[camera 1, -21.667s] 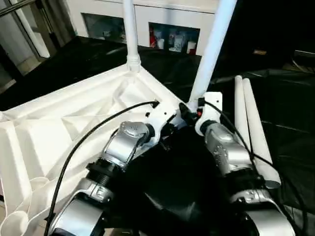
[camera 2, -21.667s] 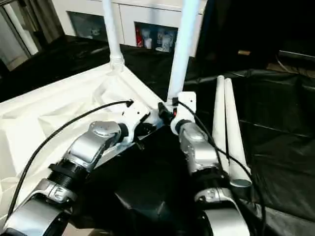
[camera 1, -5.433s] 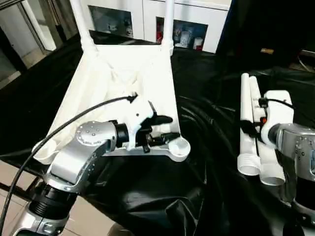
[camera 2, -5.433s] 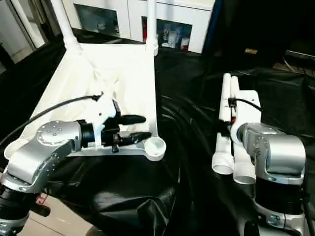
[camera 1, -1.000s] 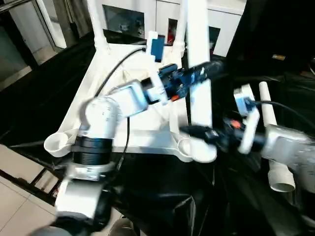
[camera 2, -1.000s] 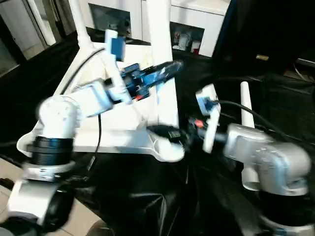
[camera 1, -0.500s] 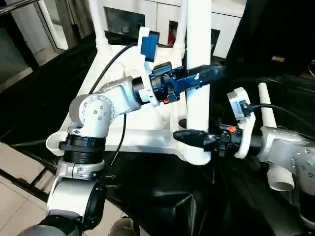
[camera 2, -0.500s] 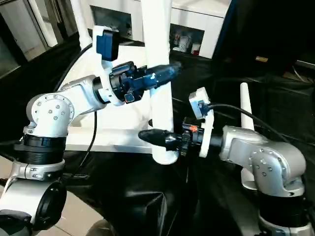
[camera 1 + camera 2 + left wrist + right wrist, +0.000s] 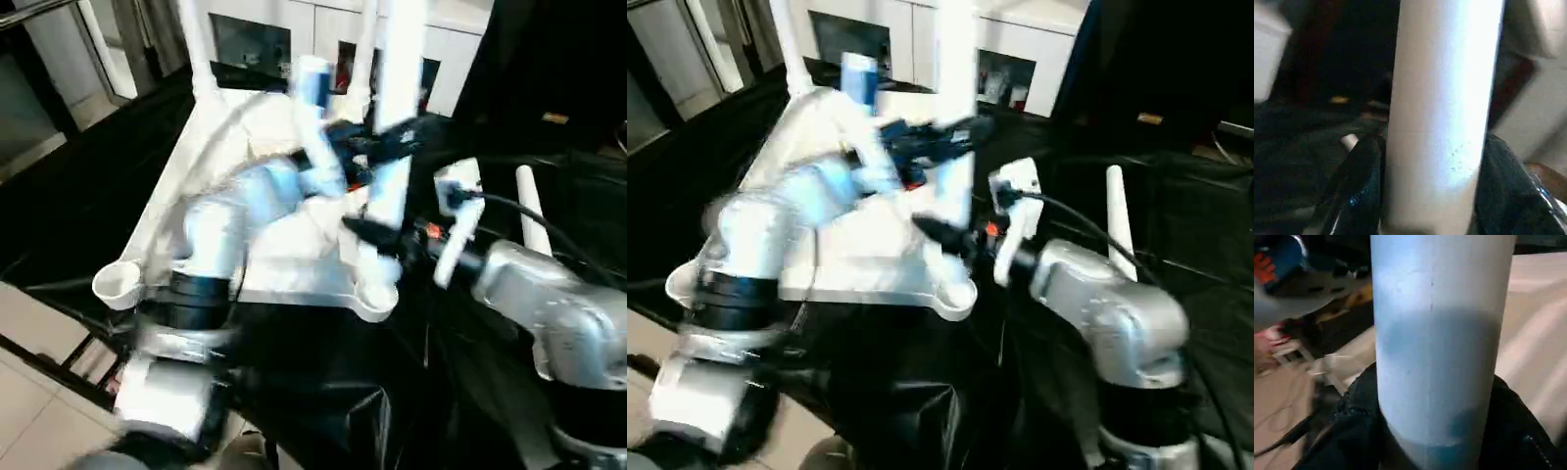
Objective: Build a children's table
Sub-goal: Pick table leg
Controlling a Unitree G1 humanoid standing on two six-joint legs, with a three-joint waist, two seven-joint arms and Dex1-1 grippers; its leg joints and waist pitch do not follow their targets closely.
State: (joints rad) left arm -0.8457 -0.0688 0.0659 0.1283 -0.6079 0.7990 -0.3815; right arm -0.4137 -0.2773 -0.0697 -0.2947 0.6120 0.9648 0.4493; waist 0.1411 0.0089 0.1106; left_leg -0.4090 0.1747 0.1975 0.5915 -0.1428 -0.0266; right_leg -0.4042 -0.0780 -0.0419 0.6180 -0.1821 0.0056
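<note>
The white tabletop (image 9: 245, 157) lies underside up on the black-draped table, two legs (image 9: 193, 44) standing in its far corner sockets. A third white leg (image 9: 400, 88) is held upright over the near right corner socket (image 9: 378, 300); I cannot tell whether its foot is seated. My left gripper (image 9: 397, 137) is shut on this leg higher up, its black fingers (image 9: 1364, 186) pressed against both sides. My right gripper (image 9: 377, 235) is shut on the same leg lower down, fingers (image 9: 1359, 431) flanking the tube (image 9: 1442, 333). A fourth leg (image 9: 534, 220) lies at the right.
The near left corner socket (image 9: 118, 282) hangs at the table's front edge, with floor below. Black cloth (image 9: 323, 392) covers the table in front and to the right. White cabinets (image 9: 255, 39) stand behind the tabletop.
The left arm is swinging, blurred. The right gripper has risen along the leg and closed in on it. The leg has shifted back, uncovering the near right socket.
</note>
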